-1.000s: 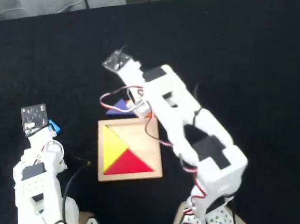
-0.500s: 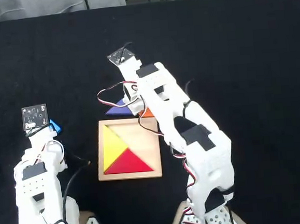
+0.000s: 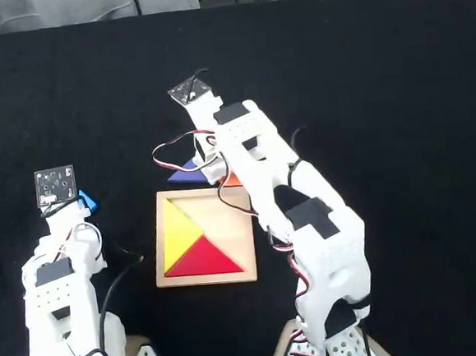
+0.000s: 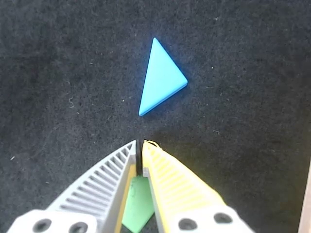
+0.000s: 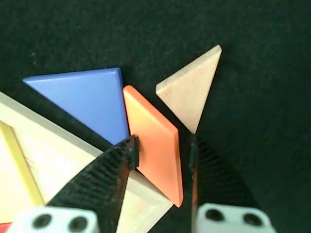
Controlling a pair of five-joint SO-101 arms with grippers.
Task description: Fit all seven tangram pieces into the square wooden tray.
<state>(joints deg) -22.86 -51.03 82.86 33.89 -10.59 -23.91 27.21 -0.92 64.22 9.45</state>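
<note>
**A:** Square wooden tray (image 3: 206,278), surroundings?

**B:** Mid-table on black cloth (image 3: 399,132), right arm (image 3: 252,152) stretched over its far right corner. Just beyond the far rim, dark blue triangle (image 5: 87,97), orange parallelogram (image 5: 155,143) overlapping that rim, bare wood triangle (image 5: 192,94) beside it. Off left, light blue triangle (image 4: 162,77).

**A:** Looks?

**B:** Pale wood, yellow triangle (image 3: 176,232) and red triangle (image 3: 201,259) seated inside.

**A:** Fingers?

**B:** Right gripper (image 5: 163,144) spread, straddling the orange parallelogram. Left gripper (image 4: 141,144) pressed together over a green piece (image 4: 137,204).

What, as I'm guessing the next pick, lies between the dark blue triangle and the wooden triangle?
The orange parallelogram, between the dark blue triangle and the wooden triangle in the right wrist view; the right gripper is open around it.
</note>
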